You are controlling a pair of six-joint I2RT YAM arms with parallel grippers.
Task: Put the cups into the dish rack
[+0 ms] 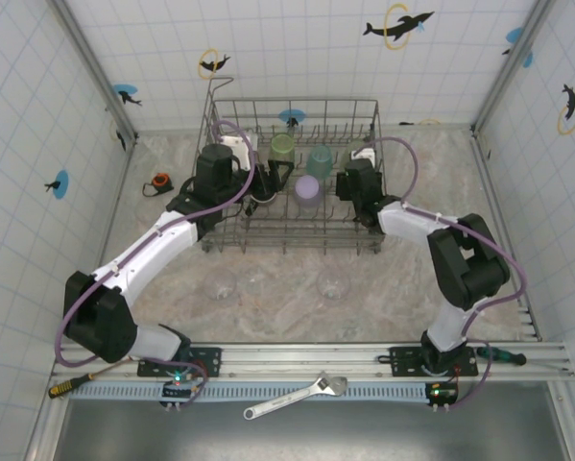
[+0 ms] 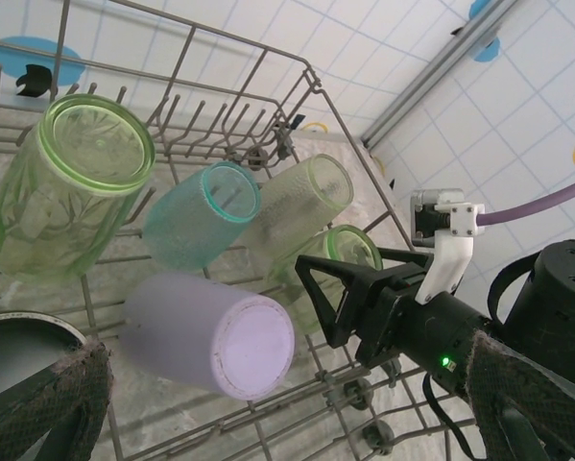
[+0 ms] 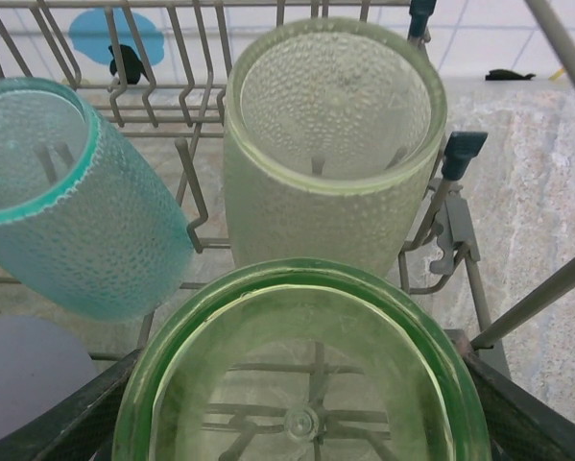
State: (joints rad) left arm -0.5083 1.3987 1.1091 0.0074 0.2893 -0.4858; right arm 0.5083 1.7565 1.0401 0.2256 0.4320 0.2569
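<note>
Green translucent plastic tumbler [image 3: 306, 280] clamped in right gripper [image 3: 301, 413], right side of grey wire dish rack [image 1: 297, 100]. We record left gripper [image 2: 287, 413] spread wide, empty.

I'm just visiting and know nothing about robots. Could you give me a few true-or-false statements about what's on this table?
1. A purple cup lies in the rack. True.
2. Every cup is in the rack. False: clear cups stand on the table in front of it.
3. The right fingers grip the teal cup. False: a green cup sits between them.
4. A wrench lies by the arm bases. True.
5. The tape measure is inside the rack. False: it lies on the table, left of the rack.
</note>
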